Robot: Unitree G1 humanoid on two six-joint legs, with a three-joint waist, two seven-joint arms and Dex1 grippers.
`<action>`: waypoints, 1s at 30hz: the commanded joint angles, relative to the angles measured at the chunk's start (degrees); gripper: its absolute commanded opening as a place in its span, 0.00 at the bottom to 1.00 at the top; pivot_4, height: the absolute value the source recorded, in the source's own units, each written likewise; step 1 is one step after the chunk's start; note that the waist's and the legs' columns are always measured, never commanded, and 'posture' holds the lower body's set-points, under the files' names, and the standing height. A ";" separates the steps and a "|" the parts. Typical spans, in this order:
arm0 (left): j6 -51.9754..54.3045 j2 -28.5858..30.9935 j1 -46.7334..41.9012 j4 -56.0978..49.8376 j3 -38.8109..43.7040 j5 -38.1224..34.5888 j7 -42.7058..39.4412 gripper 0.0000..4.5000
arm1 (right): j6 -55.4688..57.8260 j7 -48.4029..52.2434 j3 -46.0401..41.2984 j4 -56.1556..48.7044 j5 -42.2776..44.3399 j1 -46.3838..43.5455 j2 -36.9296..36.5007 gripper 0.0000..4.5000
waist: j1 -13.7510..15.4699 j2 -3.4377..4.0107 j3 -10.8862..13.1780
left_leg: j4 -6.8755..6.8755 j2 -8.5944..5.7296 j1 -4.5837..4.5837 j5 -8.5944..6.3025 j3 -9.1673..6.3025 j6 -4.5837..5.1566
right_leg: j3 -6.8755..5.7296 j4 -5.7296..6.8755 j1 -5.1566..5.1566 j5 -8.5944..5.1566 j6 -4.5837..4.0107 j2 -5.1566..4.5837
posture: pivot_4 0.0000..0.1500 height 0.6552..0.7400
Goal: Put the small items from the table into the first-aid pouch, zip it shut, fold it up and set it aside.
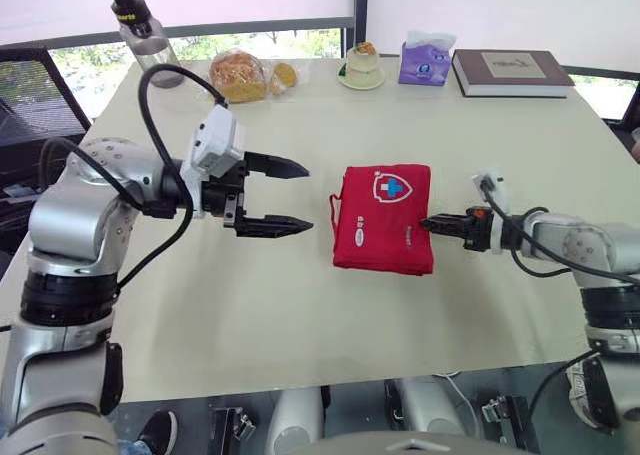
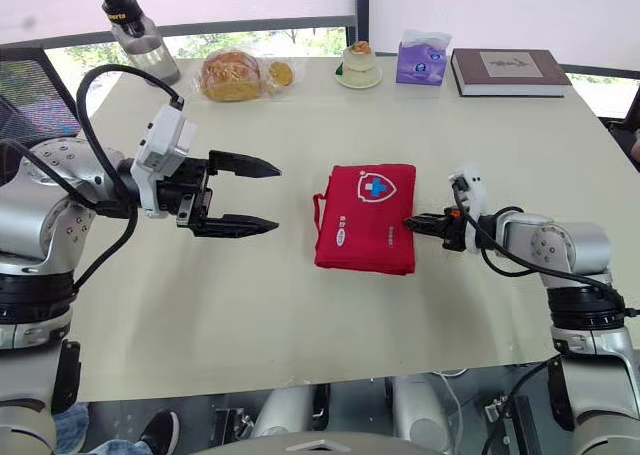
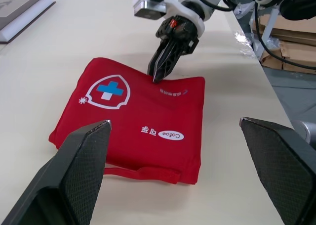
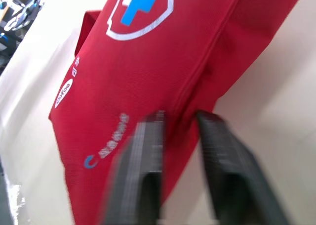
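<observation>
Red cloth marks the first-aid pouch. It lies folded flat near the middle of the pale table, with its white shield and blue cross face up toward the far side.

In the head view the left gripper hovers to the left of the pouch and apart from it, its jaws spread wide and grasping nothing. The right gripper extends in from the right, its tip touching the pouch's right edge and clenched close on that edge. Along the far side of the table stand a water bottle at the left, then a bagged loaf, a small cup on a saucer, a purple tissue pack and a book at the right.

In the left wrist view that gripper's own black fingers stand far apart, with the pouch lying on the table beyond them. A thin red strap runs along the pouch's left edge, the one nearest this gripper. At the opposite edge the right gripper's tips are drawn to a point that touches the cloth.

In the right wrist view the two fingers stand nearly together with only a narrow gap. The pouch's seamed right edge runs into that gap, with bare table just beside it.
</observation>
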 commanded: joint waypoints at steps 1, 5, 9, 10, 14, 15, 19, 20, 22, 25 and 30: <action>1.07 0.84 -1.44 -3.02 1.95 -2.71 1.82 1.00 | 3.85 -1.97 -0.18 -3.75 1.64 0.81 1.89 0.02 | 0.00 0.00 0.00 | 0.00 0.00 0.01 0.00 0.00 0.00 | 0.01 0.01 0.00 0.00 0.00 0.00 | 1.00 0.98; 0.52 0.83 -1.86 -2.60 1.25 -2.85 2.76 1.00 | 6.02 -5.41 -4.72 -5.55 3.19 1.75 5.32 0.02 | -0.05 0.00 0.00 | -0.01 0.02 0.02 0.00 0.00 0.00 | 0.01 0.01 0.00 0.00 0.01 0.04 | 1.00 0.98; 0.02 0.52 -3.19 -1.23 0.80 -2.77 3.25 1.00 | 6.12 -11.45 -12.93 -5.13 4.78 0.54 10.06 0.02 | -0.03 0.00 0.00 | -0.02 0.03 0.01 0.00 0.00 0.00 | 0.01 0.01 -0.01 0.00 0.00 0.05 | 1.00 0.98; -0.18 0.18 -3.83 -0.64 0.72 -2.71 3.58 1.00 | 4.14 -13.68 -15.47 -4.32 4.42 -0.26 11.43 0.02 | 0.01 0.00 0.00 | -0.01 0.03 0.01 0.00 0.02 0.00 | 0.03 0.01 -0.01 0.00 0.01 0.04 | 1.00 0.98; -1.53 -0.72 -5.68 1.56 -0.01 -1.94 4.03 1.00 | -7.05 -23.91 -24.48 0.90 1.46 -4.27 15.55 0.02 | 0.14 0.03 0.02 | 0.00 0.01 0.00 0.00 0.05 0.00 | 0.04 0.00 -0.02 0.00 0.02 0.03 | 1.00 0.98; -1.94 -0.85 -5.99 2.08 -0.19 -1.70 4.01 1.00 | -9.48 -26.02 -26.09 2.16 0.88 -5.12 16.10 0.02 | 0.21 0.03 0.02 | 0.00 -0.01 -0.01 0.00 0.04 0.00 | 0.04 -0.01 -0.02 0.01 0.02 0.01 | 1.00 0.98; -3.84 -1.18 -7.18 4.41 -0.78 -0.81 3.74 1.00 | -18.87 -32.39 -30.19 6.31 -1.73 -7.37 17.26 0.02 | 0.33 0.03 0.02 | -0.07 -0.04 -0.04 0.00 0.05 -0.01 | 0.03 -0.06 -0.02 0.01 0.00 -0.04 | 1.00 0.98; -4.42 -1.29 -7.59 5.04 -0.99 -0.53 3.73 1.00 | -21.69 -34.70 -31.52 7.90 -2.50 -8.18 17.68 0.02 | 0.19 0.03 0.02 | -0.09 -0.04 -0.05 0.00 0.06 -0.01 | 0.03 -0.08 -0.03 0.01 0.00 -0.04 | 1.00 0.98; -5.34 -1.67 -8.61 6.30 -1.34 -0.10 3.86 1.00 | -28.16 -38.81 -33.26 11.34 -5.02 -9.71 18.05 0.02 | 0.05 0.04 0.02 | -0.14 -0.04 -0.05 0.00 0.08 -0.01 | 0.06 -0.07 -0.07 0.01 0.00 -0.04 | 1.00 0.98; -5.78 -1.97 -9.57 6.95 -1.70 0.01 3.90 1.00 | -34.96 -42.63 -35.12 16.14 -6.49 -11.73 18.04 0.02 | -0.14 0.13 0.08 | -0.16 -0.04 -0.04 0.00 0.11 -0.01 | 0.10 -0.04 -0.11 0.01 0.00 -0.04 | 1.00 0.98; -5.93 -3.66 -11.65 8.00 -1.30 -0.10 5.99 1.00 | -46.98 -51.73 -40.18 25.68 -6.77 -16.36 18.59 0.02 | -0.12 0.20 0.12 | -0.16 -0.04 -0.03 0.00 0.17 -0.01 | 0.17 -0.02 -0.14 0.01 0.00 -0.03 | 1.00 0.98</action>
